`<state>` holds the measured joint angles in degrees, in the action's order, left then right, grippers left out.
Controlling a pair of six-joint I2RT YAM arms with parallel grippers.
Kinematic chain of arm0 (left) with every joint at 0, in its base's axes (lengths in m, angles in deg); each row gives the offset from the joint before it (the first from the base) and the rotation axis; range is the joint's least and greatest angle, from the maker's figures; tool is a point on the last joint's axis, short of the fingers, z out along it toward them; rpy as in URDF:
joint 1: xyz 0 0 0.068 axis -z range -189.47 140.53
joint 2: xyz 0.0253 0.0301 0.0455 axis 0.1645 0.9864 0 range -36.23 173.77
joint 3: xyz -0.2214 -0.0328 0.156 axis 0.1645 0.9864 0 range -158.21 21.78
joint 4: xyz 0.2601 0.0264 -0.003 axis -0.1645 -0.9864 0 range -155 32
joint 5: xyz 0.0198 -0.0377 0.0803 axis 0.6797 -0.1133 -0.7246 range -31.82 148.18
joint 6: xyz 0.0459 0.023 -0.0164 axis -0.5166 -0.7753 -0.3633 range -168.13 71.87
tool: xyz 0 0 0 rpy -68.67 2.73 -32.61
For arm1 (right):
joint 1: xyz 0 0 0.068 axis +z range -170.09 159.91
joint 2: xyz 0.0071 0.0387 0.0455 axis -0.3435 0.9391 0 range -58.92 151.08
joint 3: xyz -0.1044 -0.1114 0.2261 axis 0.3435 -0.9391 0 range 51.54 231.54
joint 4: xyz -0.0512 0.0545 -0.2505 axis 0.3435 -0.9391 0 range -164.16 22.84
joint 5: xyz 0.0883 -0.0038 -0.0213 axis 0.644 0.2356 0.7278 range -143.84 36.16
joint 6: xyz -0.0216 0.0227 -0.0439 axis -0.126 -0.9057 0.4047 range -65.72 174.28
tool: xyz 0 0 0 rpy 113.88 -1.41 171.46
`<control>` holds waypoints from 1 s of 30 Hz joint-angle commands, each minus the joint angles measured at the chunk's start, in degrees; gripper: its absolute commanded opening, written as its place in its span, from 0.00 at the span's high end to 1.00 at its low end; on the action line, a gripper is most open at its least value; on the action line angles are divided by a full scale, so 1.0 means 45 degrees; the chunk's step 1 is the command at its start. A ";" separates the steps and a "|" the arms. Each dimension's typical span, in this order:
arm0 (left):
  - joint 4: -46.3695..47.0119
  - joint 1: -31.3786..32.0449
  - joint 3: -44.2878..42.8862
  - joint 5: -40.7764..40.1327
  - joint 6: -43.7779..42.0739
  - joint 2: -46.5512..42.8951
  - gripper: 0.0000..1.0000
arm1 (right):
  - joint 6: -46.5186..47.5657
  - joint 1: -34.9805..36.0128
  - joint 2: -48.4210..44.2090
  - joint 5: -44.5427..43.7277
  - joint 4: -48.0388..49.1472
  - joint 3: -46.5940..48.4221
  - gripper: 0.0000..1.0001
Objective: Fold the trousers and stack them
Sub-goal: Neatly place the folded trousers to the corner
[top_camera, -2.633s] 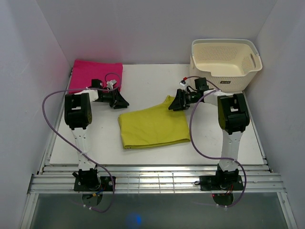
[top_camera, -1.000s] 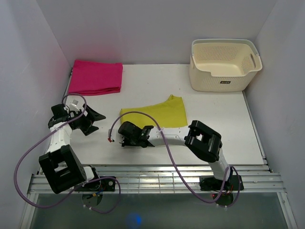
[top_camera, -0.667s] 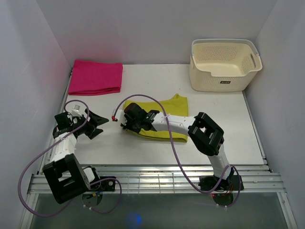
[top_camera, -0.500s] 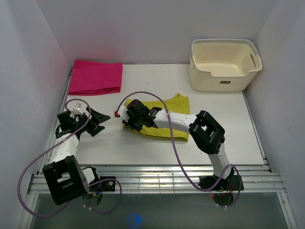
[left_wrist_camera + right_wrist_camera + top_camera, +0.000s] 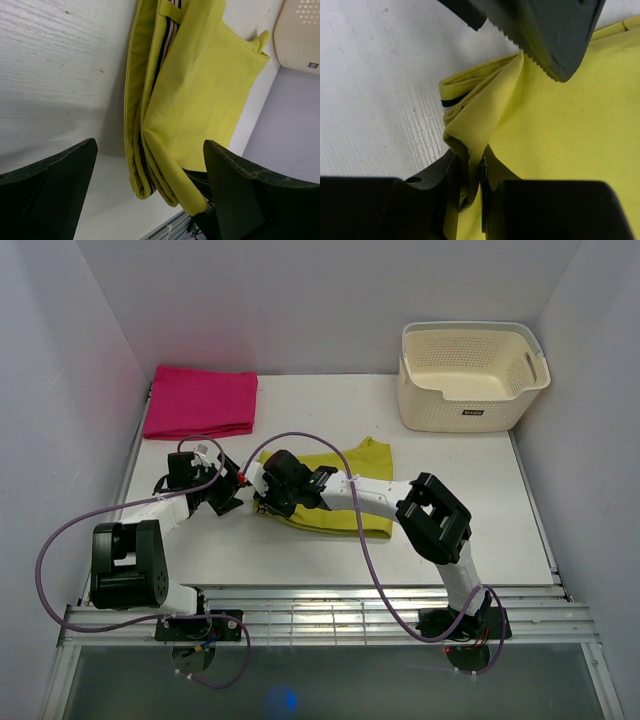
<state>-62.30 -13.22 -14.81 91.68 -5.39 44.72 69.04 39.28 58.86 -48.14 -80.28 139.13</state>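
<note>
On the table [image 5: 450, 470], your right gripper [image 5: 469, 172] clamped the trousers' [image 5: 200, 90] fold; your gaping left gripper [image 5: 228, 498] alongside probably needed to catch all layers.

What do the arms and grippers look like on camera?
Left arm and right arm: white links, boxy black joint housings, a loose purple cable looping along each. Left gripper and right gripper are black, with dark wedge-shaped fingers; one finger has a serrated edge.
</note>
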 commanded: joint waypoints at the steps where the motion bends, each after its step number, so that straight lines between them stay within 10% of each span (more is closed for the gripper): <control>1: -0.0374 0.0480 -0.0539 -0.0824 0.0130 0.0232 0.02 | -0.0448 0.0087 -0.0294 -0.0503 0.0944 0.0827 0.92; 14: 0.1636 0.1634 0.0847 -0.0002 0.2805 0.0645 0.05 | -0.1443 0.0067 0.0312 -0.1207 0.1412 0.1726 0.92; 21: 0.2984 0.1634 0.1629 0.0134 0.4015 0.0722 0.39 | -0.2439 0.0067 0.0546 -0.1402 0.1296 0.2273 0.92; 30: 0.3103 0.1595 0.1337 -0.0314 0.3940 0.1426 0.86 | -0.2734 -0.0810 -0.1716 0.0996 -0.0050 0.1007 0.55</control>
<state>-48.64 -6.35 -8.56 90.63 12.78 50.56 58.77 38.01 61.24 -49.87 -81.48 144.20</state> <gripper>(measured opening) 0.298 0.432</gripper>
